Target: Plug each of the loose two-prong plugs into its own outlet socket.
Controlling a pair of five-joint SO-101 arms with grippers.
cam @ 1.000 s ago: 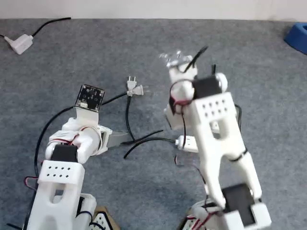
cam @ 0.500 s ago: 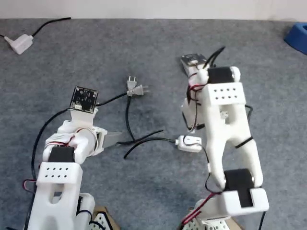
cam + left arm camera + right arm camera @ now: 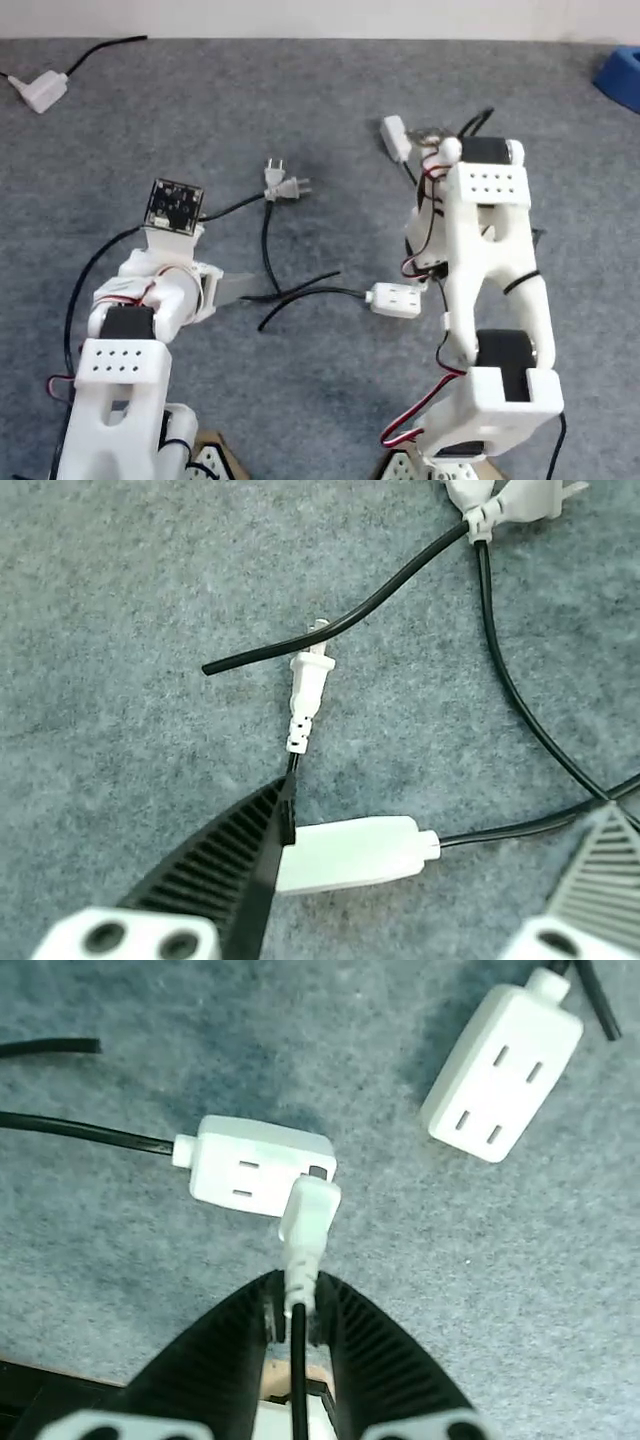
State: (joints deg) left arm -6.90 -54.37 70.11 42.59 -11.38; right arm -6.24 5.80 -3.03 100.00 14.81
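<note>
My right gripper (image 3: 297, 1285) is shut on a white two-prong plug (image 3: 310, 1215) with a black cord. The plug's front end sits over one edge of a white outlet socket (image 3: 255, 1165); whether they touch I cannot tell. That socket (image 3: 395, 298) lies beside the right arm (image 3: 485, 230). A second white socket block (image 3: 500, 1070) lies farther off. My left gripper (image 3: 447, 800) is open above the carpet, with a long white block (image 3: 350, 855) between its fingers. A small loose plug (image 3: 310, 685) lies just ahead. Another loose plug (image 3: 281, 184) rests mid-table.
Black cords (image 3: 268, 240) cross the grey carpet between the two arms. A white adapter (image 3: 40, 90) with its cord lies at the far left corner. A blue object (image 3: 620, 75) sits at the far right edge.
The right arm has swung to the right and drawn back toward its base. The left arm has shifted slightly, and the plugs on the carpet have stayed put.
</note>
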